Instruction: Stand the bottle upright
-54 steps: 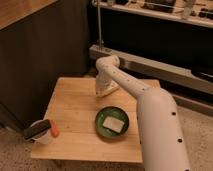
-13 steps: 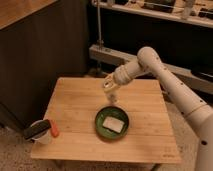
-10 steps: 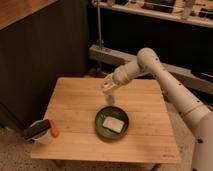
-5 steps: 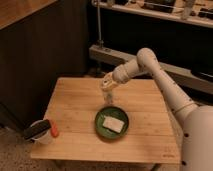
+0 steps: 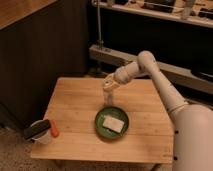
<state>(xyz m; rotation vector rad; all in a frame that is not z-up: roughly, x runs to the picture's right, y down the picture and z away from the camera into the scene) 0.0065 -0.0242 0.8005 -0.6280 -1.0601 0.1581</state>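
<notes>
The tool point(image 5: 108, 86) sits above the counter point(image 5: 75, 107), holding the upright bottle point(image 5: 108, 97) behind the green bowl point(image 5: 112, 123). Tool state: closed.

the wooden table point(image 5: 75, 105) carries a green bowl point(image 5: 100, 127) near its middle. a white cup point(image 5: 39, 136) with orange and black things stands well left of the bowl at the table's front left corner. the gripper point(image 5: 109, 86) hovers just behind the bowl, over the table.
</notes>
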